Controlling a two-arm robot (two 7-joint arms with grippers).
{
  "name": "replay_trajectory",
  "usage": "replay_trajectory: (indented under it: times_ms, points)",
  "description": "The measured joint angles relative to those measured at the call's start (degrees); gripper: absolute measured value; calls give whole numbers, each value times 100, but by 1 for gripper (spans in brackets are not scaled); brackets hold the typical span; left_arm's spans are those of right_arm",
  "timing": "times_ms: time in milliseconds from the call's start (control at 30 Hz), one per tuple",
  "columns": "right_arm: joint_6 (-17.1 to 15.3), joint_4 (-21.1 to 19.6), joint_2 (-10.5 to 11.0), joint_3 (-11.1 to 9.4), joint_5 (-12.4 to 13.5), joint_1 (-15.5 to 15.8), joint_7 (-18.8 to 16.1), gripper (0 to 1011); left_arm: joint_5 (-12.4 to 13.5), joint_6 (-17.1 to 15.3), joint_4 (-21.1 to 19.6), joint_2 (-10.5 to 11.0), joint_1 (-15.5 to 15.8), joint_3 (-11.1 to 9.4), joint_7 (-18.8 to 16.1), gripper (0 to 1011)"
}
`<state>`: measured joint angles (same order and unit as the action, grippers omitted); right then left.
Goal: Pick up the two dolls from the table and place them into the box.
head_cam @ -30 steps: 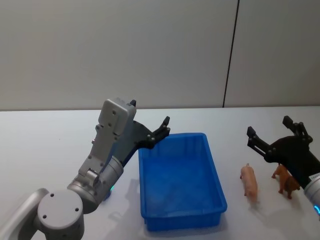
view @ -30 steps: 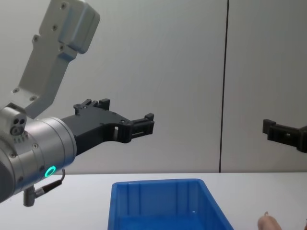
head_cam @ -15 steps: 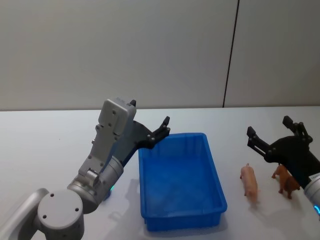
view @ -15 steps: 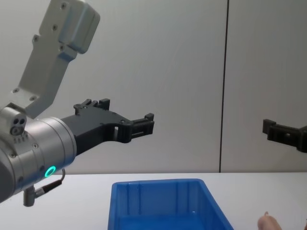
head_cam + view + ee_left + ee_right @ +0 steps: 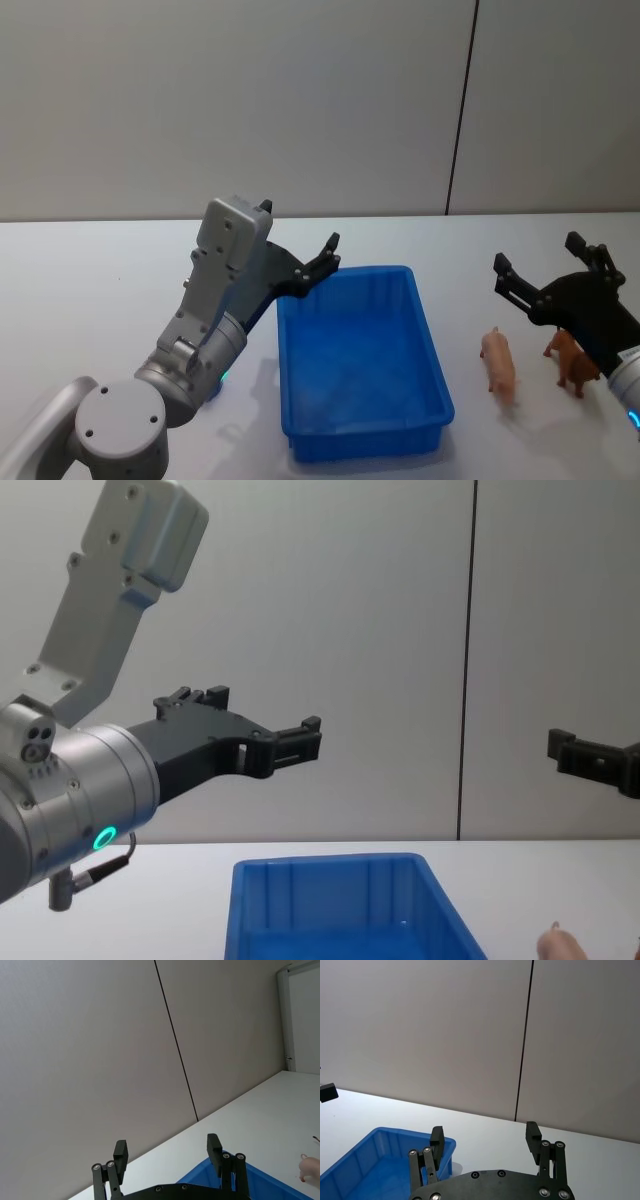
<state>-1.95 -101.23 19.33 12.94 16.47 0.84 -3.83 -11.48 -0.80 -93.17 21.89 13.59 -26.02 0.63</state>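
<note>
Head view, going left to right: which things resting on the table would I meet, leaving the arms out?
blue box → pale pink doll → brown doll

Plain grey wall (image 5: 250, 100), dark vertical seam (image 5: 461, 110)

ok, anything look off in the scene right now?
Nothing stands out. The box sits flat on the table, empty and undamaged. The pink doll and the brown doll are on the table to its right, apart from each other. The left gripper and right gripper hover open.
</note>
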Motion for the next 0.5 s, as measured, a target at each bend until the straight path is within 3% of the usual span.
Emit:
replay_trajectory:
  times_ms: [300, 500]
  points:
    - [-4, -1, 6, -2, 0, 7, 0, 1001, 0, 0, 0, 0, 0, 0, 0, 1001]
    - [-24, -140, 119, -59, 65, 152, 23, 1001, 0, 0, 0, 0, 0, 0, 0, 1001]
